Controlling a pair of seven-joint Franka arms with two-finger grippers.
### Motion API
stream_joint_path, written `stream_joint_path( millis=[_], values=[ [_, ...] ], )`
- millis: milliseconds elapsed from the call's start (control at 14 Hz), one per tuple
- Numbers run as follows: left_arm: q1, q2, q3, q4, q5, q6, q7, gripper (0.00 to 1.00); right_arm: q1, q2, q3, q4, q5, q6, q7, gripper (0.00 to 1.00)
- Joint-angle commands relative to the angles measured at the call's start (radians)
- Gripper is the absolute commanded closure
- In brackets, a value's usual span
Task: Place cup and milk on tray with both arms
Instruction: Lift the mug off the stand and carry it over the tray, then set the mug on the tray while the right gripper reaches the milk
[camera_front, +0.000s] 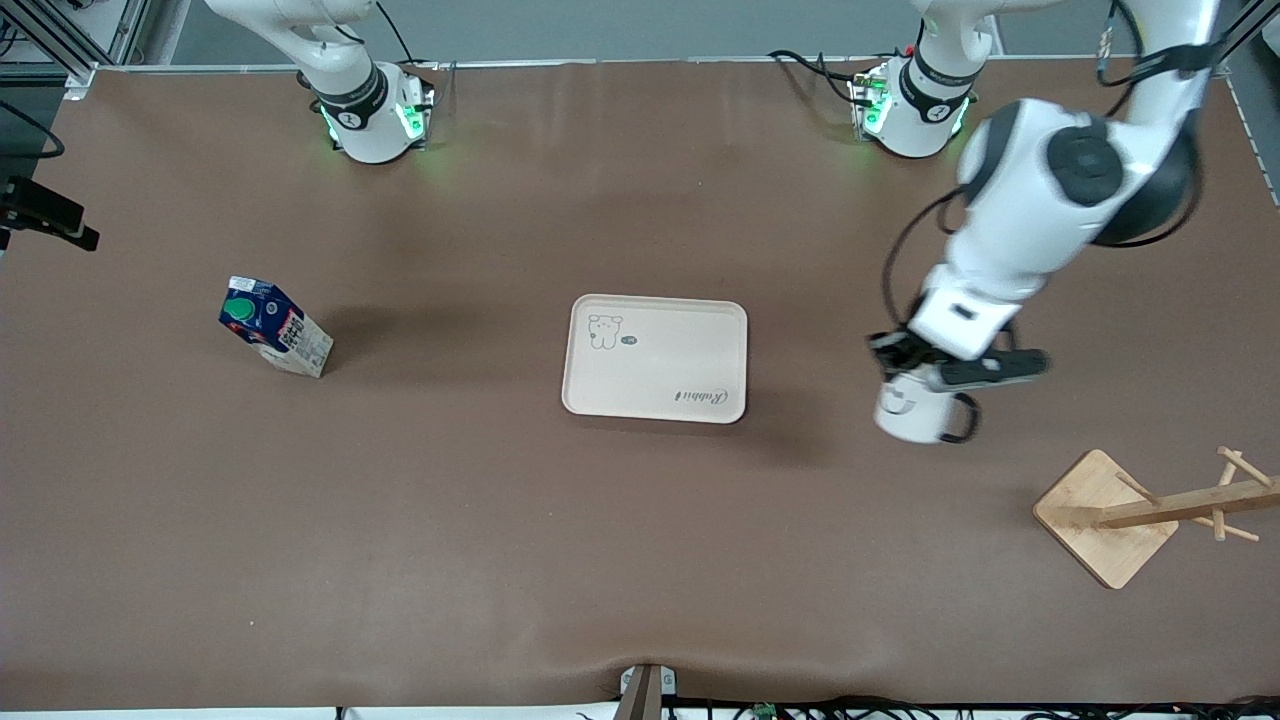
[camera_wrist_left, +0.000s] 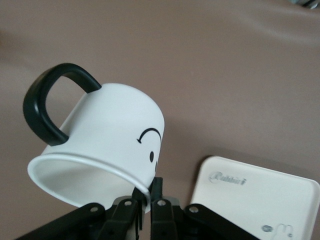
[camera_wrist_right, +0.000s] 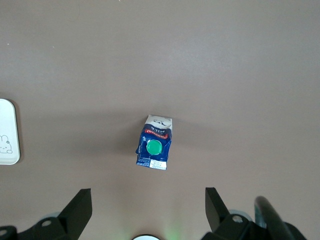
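The left gripper (camera_front: 925, 385) was clamped on the rim of the cup (camera_front: 912, 412), holding it in the air over the table between the tray (camera_front: 655, 358) and the wooden rack (camera_front: 1140, 510). The milk (camera_front: 274, 327) stood toward the right arm's end. The right gripper (camera_wrist_right: 147, 210) hung above it, fingers spread apart

Bare brown tabletop (camera_front: 640, 560) lies all around the cream tray (camera_front: 655, 375), whose surface holds nothing. The wooden rack (camera_front: 1130, 510) stands at the left arm's end, nearer the camera; the milk carton (camera_front: 275, 328) stands alone toward the right arm's end.
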Motion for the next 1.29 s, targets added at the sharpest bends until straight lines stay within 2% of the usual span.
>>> stream_joint_path(
  millis=[0,571,929,1214],
  values=[
    [-0.106,0.11,0.003,0.08,0.029,-0.03,-0.202,1.0,-0.008,0.009,0.001,0.025,0.009,-0.007,-0.008,0.0],
    [-0.304,0.344,0.004,0.207,0.026,-0.032,-0.385,1.0,-0.014,0.009,-0.001,0.025,0.003,-0.012,-0.008,0.0],
    [-0.347,0.402,0.003,0.212,0.01,-0.066,-0.388,1.0,-0.031,0.012,-0.002,0.033,0.011,-0.007,-0.008,0.0],
    [-0.368,0.424,0.003,0.211,0.012,-0.121,-0.396,1.0,-0.027,0.055,-0.001,0.033,0.008,-0.004,-0.01,0.0]
  ],
)
